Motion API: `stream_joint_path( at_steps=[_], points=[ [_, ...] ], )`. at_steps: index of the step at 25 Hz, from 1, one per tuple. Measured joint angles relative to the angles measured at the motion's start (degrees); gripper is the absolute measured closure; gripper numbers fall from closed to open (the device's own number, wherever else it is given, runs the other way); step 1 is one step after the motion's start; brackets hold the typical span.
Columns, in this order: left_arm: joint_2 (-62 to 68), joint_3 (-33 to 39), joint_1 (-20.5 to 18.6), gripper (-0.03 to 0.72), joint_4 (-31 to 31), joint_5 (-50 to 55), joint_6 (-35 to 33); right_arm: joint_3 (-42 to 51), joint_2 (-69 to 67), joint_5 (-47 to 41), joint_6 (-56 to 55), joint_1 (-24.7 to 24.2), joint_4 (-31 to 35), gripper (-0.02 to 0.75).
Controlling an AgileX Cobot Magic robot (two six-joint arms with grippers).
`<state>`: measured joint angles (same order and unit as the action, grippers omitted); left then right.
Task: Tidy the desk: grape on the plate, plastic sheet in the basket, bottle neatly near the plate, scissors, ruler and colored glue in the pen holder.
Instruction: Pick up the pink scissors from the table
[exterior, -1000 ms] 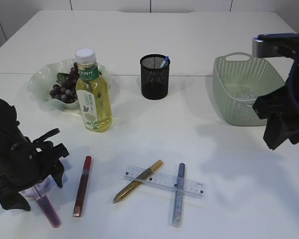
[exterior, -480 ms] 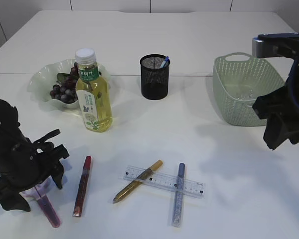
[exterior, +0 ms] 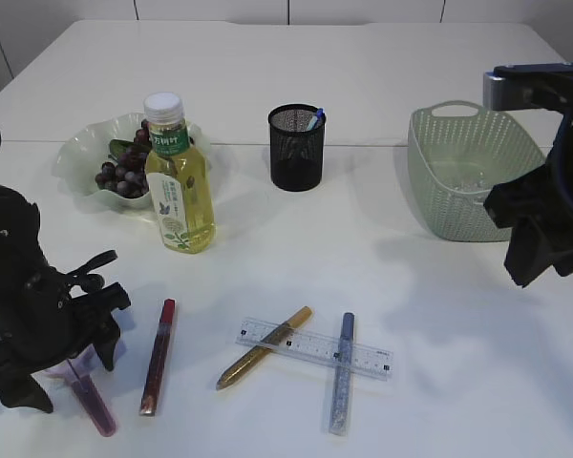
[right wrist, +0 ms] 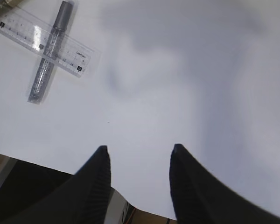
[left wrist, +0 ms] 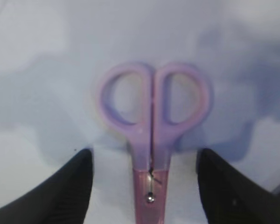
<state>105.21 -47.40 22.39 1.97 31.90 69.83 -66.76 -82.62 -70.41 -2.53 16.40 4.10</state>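
The left gripper [left wrist: 144, 186] hangs with its jaws spread wide, holding nothing, one fingertip low on each side of the left wrist frame. Between them lie the scissors [left wrist: 151, 121], flat on the white surface [left wrist: 46, 37], long axis running up the frame's middle, purple handle loops towards the top and blades towards the bottom edge. The jaws straddle the shank just below the loops, so a straight descent should bracket it. The right gripper [right wrist: 137, 179], at the exterior view's right edge, is half open and empty, well apart from the scissors.
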Motion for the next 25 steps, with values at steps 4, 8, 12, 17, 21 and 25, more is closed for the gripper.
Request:
stream_joint_path(
  at_steps=[4,8,12,17,21,25],
  points=[
    [0.9,-0.4,0.0,0.195,-0.5,2.7,0.0,0.0,0.0,0.0,0.0,0.0,0.0,0.393],
    [1.0,-0.4,0.0,0.21,-0.5,2.9,-0.1,0.0,0.0,0.4,0.1,0.0,0.0,0.393],
    [1.1,-0.4,0.0,0.229,-0.5,2.8,-0.1,0.0,0.0,0.5,0.1,0.0,-0.1,0.393],
    [1.1,-0.4,-0.1,0.323,-0.5,2.7,-0.1,0.0,0.0,0.5,0.2,0.0,-0.2,0.393],
    [1.1,-0.4,-0.1,0.446,1.0,2.4,-0.1,0.0,0.0,0.5,0.3,0.0,-0.2,0.393],
    [1.1,-0.4,-0.1,0.511,3.0,1.7,-0.1,0.0,0.0,0.5,0.3,0.0,-0.3,0.393]
  ],
)
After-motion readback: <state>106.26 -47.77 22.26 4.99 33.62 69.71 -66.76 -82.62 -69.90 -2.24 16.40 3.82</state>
